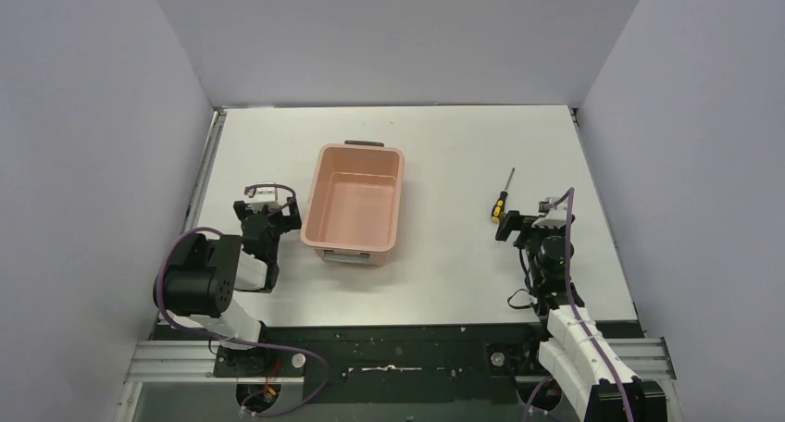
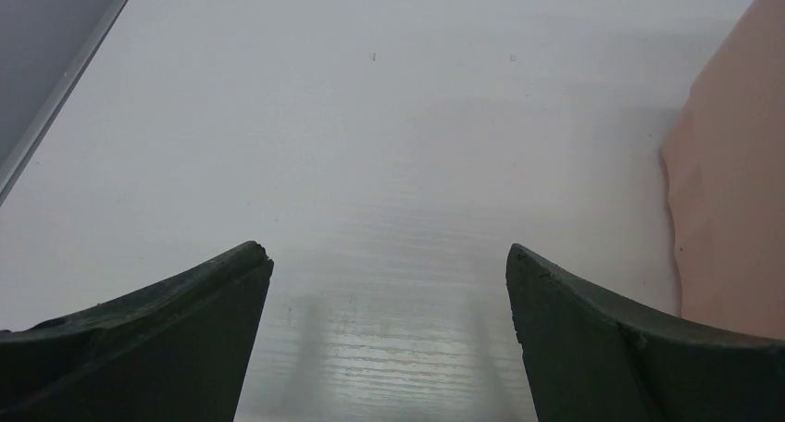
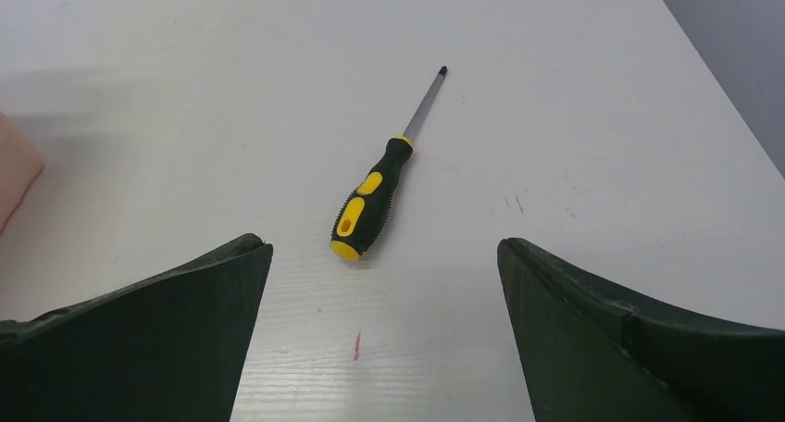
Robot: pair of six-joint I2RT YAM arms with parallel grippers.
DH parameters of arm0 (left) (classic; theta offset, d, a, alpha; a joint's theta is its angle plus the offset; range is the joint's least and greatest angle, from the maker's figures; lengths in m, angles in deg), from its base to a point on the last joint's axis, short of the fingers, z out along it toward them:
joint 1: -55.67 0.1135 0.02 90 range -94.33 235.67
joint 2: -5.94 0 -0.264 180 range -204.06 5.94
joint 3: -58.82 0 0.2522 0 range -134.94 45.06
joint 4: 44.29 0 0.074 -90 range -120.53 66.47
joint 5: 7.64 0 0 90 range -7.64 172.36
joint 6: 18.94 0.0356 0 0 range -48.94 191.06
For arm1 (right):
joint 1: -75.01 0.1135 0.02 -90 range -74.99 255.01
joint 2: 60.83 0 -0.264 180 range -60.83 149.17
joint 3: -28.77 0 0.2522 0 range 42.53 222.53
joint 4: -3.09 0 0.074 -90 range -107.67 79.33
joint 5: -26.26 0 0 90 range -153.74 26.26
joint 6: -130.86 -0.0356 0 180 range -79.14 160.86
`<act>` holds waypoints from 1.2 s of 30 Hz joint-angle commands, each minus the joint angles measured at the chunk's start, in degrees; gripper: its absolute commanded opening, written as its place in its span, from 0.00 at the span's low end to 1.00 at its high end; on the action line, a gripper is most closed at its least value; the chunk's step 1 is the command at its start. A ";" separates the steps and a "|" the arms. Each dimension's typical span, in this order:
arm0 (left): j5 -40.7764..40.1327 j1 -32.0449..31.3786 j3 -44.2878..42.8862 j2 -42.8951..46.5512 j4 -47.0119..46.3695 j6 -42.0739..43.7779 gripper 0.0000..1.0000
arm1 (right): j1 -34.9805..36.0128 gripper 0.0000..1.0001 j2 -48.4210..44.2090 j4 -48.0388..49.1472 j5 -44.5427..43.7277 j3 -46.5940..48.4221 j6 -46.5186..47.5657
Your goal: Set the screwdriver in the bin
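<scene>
Wide open and empty, the right pincer (image 3: 384, 244) faces the screwdriver (image 3: 370, 200) handle-first, apparently lined up to grab it; the left pincer (image 2: 389, 255) gapes empty beside the bin (image 1: 326, 200).

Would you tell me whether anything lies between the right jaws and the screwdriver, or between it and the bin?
Nothing visible: the screwdriver lies ahead of the open right jaws, with only table between it and the bin.

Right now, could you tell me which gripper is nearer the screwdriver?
The right gripper: the screwdriver lies just ahead of it, while the left gripper sits beyond the bin.
</scene>
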 commanded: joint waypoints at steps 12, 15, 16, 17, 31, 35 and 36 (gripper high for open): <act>0.63 0.18 -0.35 0.30 -2.14 0.75 0.97 | -0.59 1.00 28.90 -47.43 -9.17 53.63 -7.17; 0.54 0.19 -0.33 0.29 -2.18 0.69 0.97 | -0.85 1.00 41.45 -61.61 -6.61 68.20 -7.55; 0.50 0.19 -0.33 0.35 -2.16 0.65 0.97 | -0.85 0.99 44.88 -65.52 -6.00 71.38 -7.50; 0.49 0.18 -0.35 0.25 -2.18 0.67 0.97 | -0.82 0.98 47.99 -66.71 -5.86 73.14 -7.55; 0.45 0.19 -0.33 0.27 -2.15 0.64 0.97 | -0.63 0.73 66.81 -60.21 -1.92 69.14 -7.60; 0.46 0.18 -0.33 0.30 -2.15 0.65 0.97 | -0.67 0.54 70.24 -59.81 -3.18 68.70 -6.98; 0.42 0.23 -0.33 0.30 -2.14 0.68 0.97 | -0.65 0.44 70.72 -60.01 -3.12 68.74 -6.77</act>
